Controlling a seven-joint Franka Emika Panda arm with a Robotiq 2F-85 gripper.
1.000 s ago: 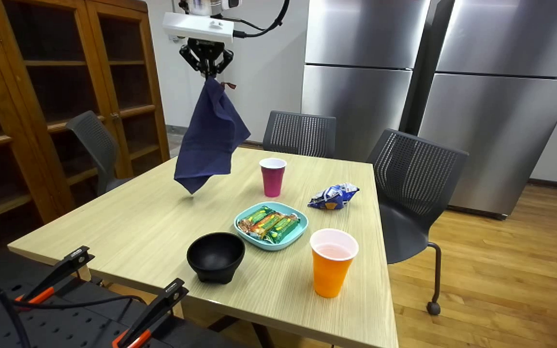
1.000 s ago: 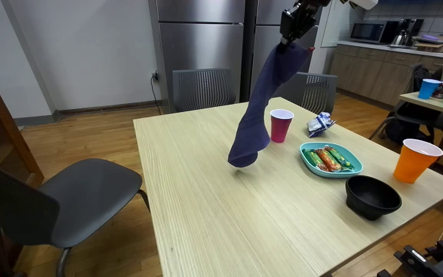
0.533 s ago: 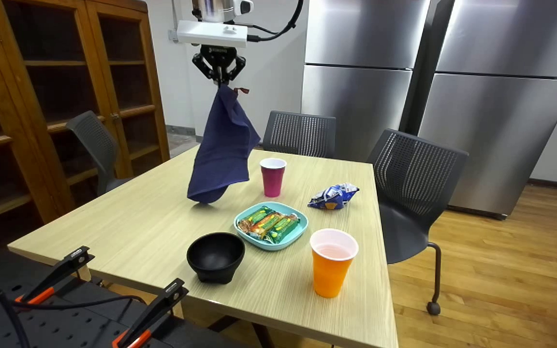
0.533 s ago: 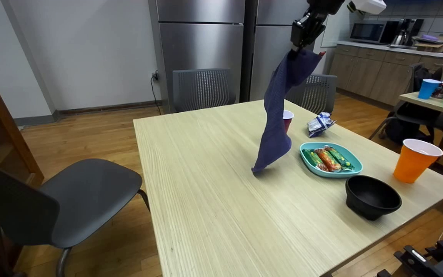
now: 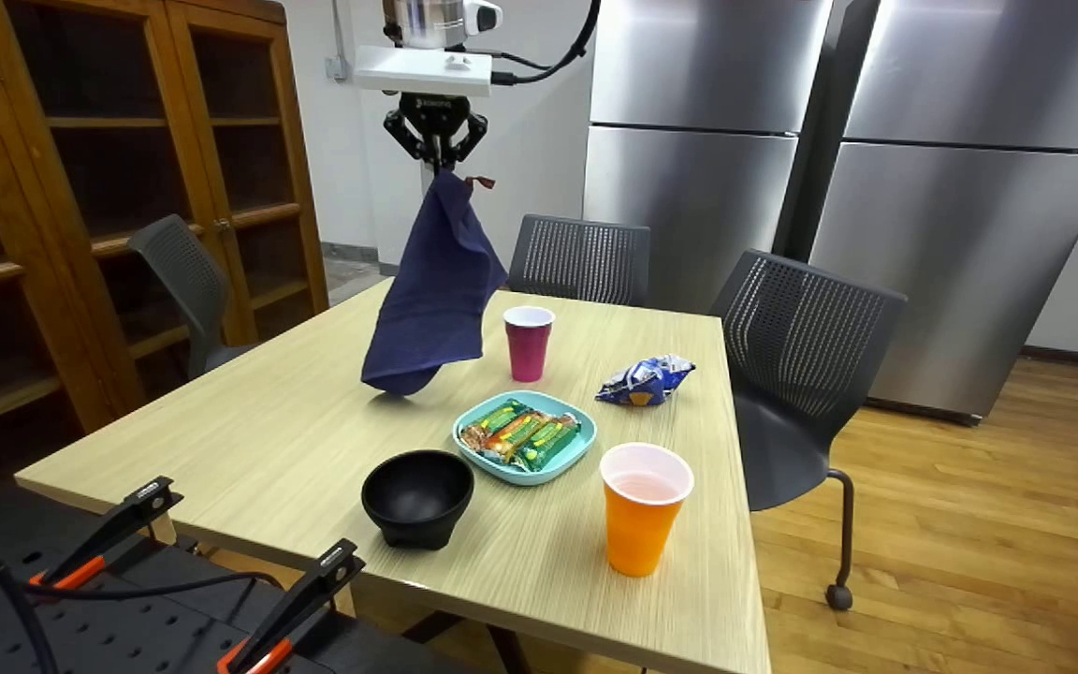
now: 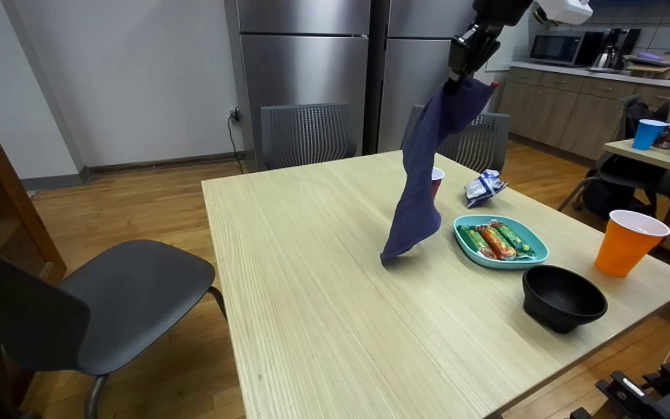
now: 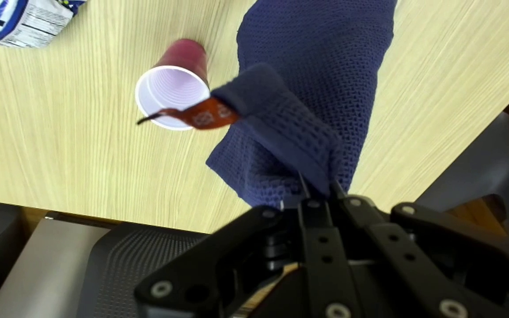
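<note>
- One dark blue towel (image 5: 436,290) hangs from your jaws, which are clamped on a gathered piece of its upper edge, as the wrist view shows.
- It is in the air over the bench (image 5: 249,431), with its lowest corner so close to the surface that you cannot tell whether it touches.
- A red tag (image 7: 212,114) pokes out of the folded flap beside your hold.
- You can expect the towel to be light, soft and limp, likely to swing and lag behind your moves; there seems little to break, and the coarse weave looks grippy rather than slick.
- Your best hold is probably the doubled fabric near the top, about where you have it; the tag looks too thin and narrow to carry the weight well.
- Near the towel, a maroon cup (image 5: 528,348) stands upright on the bench; in the wrist view the tag overlaps its white mouth.
- Around these you have a crumpled snack bag (image 5: 647,381), a pale blue plate (image 5: 571,449) of wrapped bars (image 5: 520,433), a black bowl (image 5: 417,496) and an orange cup (image 5: 637,529).
</note>
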